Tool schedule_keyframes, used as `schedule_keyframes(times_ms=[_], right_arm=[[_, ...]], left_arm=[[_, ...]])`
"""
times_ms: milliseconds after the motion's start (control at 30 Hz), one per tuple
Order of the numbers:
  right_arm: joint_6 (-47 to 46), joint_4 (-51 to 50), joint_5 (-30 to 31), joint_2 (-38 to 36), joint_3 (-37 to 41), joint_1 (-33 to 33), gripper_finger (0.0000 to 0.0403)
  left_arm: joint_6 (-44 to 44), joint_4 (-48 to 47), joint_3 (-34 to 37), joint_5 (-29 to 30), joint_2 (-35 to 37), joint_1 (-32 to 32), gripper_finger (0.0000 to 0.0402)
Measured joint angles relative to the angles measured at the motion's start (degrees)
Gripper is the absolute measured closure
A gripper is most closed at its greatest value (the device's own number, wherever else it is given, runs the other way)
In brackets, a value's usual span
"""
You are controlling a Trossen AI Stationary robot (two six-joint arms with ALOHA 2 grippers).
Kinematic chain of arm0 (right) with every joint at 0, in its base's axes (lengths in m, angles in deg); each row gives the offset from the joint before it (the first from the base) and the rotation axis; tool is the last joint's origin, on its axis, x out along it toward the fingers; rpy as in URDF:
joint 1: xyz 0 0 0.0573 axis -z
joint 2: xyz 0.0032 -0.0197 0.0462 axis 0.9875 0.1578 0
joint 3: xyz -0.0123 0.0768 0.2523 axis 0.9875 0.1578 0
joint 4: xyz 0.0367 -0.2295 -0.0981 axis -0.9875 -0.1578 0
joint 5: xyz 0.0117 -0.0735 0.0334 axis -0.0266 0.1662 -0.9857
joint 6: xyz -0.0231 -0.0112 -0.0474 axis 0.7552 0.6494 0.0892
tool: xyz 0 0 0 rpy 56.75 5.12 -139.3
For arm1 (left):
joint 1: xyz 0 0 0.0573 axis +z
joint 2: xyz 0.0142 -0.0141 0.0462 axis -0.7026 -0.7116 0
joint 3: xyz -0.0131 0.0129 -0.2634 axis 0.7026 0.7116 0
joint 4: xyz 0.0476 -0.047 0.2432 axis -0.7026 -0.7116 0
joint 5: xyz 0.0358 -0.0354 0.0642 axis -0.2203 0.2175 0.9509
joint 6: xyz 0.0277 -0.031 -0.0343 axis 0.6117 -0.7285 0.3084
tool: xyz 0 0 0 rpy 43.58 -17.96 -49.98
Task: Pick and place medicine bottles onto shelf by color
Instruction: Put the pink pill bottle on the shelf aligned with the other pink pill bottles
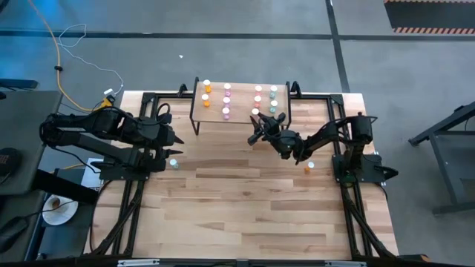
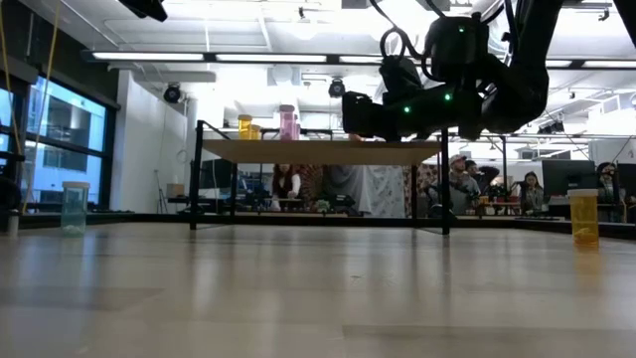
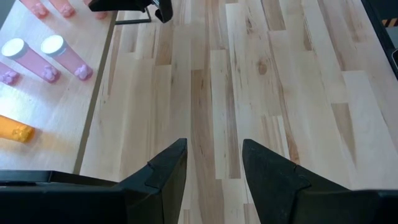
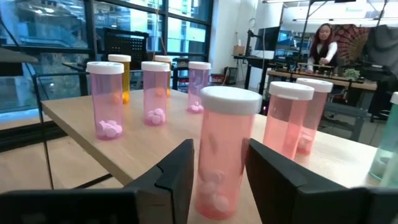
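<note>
The shelf (image 1: 242,104) stands at the table's far middle with several white-capped medicine bottles upright on it: orange (image 4: 119,78) and pink (image 4: 106,99) in rows, and red ones (image 4: 287,121). My right gripper (image 4: 221,146) reaches level over the shelf's near edge (image 1: 257,130). It is open, with a finger on either side of a red bottle (image 4: 227,149) that stands on its base on the shelf top. My left gripper (image 3: 214,165) hovers open over bare table left of the shelf (image 1: 175,138), with nothing between its fingers. My right gripper has its fingers level on either side of the red bottle's body (image 4: 205,155), below the cap. A thin gap shows at one finger (image 4: 180,168). I cannot tell whether the other finger (image 4: 267,171) touches it. The bottle stands upright on the shelf.
A teal bottle (image 1: 173,163) stands on the table near the left arm, seen in the low view (image 2: 74,207). An orange bottle (image 1: 309,166) stands near the right arm, seen in the low view (image 2: 584,214). Bare wood stretches toward the near edge. People sit in the room beyond.
</note>
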Motion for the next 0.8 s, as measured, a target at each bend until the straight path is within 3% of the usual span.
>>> schedule_keyframes(times_ms=[800], right_arm=[[2.6, 2.0, 5.2, 0.0, -0.1, -2.0, 0.0267]], left_arm=[[0.0, 0.0, 0.0, 0.0, 0.0, 0.0, 0.0254]])
